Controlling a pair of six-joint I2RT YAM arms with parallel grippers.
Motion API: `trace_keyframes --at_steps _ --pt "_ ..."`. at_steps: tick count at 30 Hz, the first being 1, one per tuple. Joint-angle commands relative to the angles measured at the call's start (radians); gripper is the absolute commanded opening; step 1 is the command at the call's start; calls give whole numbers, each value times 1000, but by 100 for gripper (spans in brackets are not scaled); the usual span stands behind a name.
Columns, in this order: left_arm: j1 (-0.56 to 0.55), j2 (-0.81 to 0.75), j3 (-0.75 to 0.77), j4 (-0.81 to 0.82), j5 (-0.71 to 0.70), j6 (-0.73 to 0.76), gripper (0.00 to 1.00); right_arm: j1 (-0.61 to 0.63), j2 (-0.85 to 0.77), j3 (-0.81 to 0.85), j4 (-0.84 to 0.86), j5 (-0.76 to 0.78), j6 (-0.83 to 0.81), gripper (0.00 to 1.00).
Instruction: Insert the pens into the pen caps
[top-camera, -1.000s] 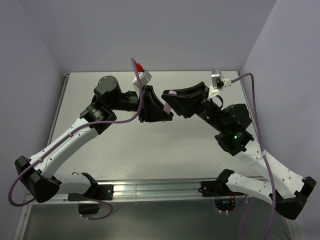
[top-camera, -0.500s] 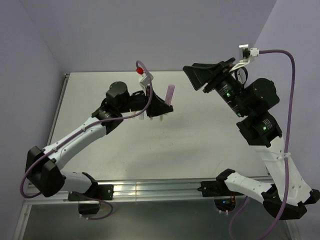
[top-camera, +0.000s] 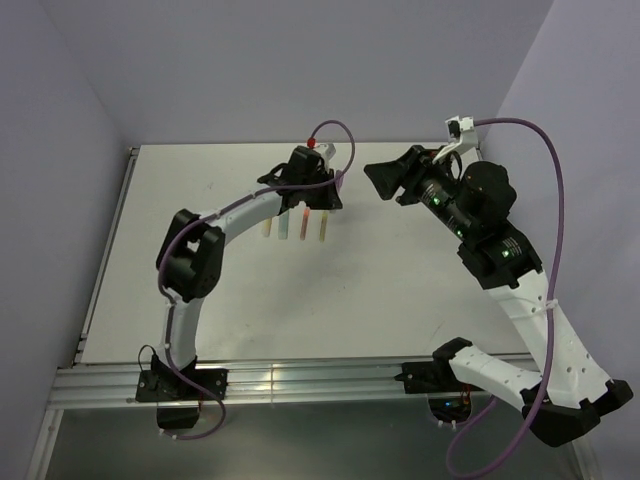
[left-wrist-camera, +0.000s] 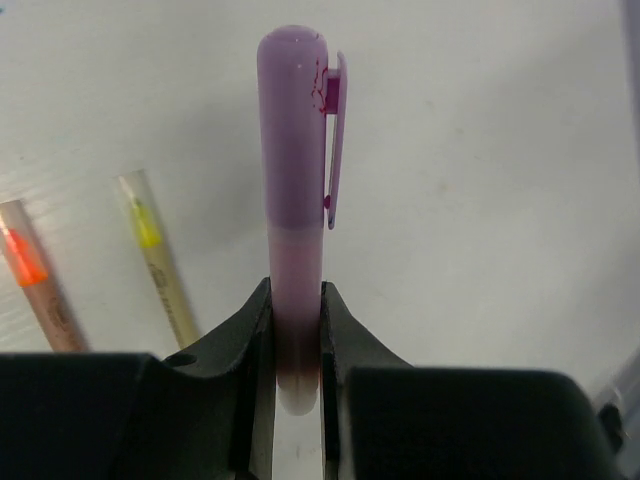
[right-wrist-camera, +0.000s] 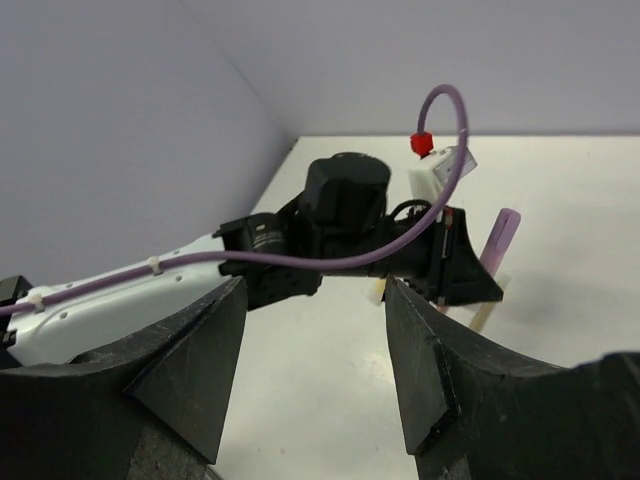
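the left gripper (left-wrist-camera: 296, 320) is clamped on a slim, pale-purple translucent plastic pen (left-wrist-camera: 296, 265), with the black jaws pressed flat against both sides of its lower barrel. the pen is held straight out past the fingertips. its far end is covered by a glossy purple cap (left-wrist-camera: 292, 120) with a rounded tip and a thin side clip, and a few darker ink specks are seen beside the clip. on the matte white table (left-wrist-camera: 480, 200) beneath, to the left of the held pen and apart from it, two more slim pale pieces are laid at a slant. these are an orange-tipped stick (left-wrist-camera: 35, 285) and a yellow-tipped stick (left-wrist-camera: 158, 262), with the coloured nibs showing through clear plastic. the right gripper (right-wrist-camera: 312, 370) is held well apart from the left one, above the table. its blunt, wedge-shaped black fingers (right-wrist-camera: 190, 350) are spread wide and are turned toward the left arm (right-wrist-camera: 150, 275) and the capped purple pen.
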Motion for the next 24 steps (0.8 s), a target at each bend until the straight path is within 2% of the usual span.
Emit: trace_keyframes --at_steps 1,7,15,19,21,24 --pt "-26 74 142 -107 -184 -49 4 -13 -7 -4 -20 -15 -15 65" --pt "-98 240 291 -242 -344 -44 9 -18 -28 -47 -17 -15 -24 65" --pt "-141 318 306 -262 -451 -98 16 -21 -34 -92 -14 -35 -23 65" --pt "-161 332 309 -273 -499 -113 24 -22 -37 -106 -14 -41 -18 65" --pt "-163 326 297 -259 -506 -123 31 -24 -42 -113 -14 -43 -15 65" --pt "-164 319 271 -244 -507 -129 36 -24 -53 -126 -12 -35 -16 65"
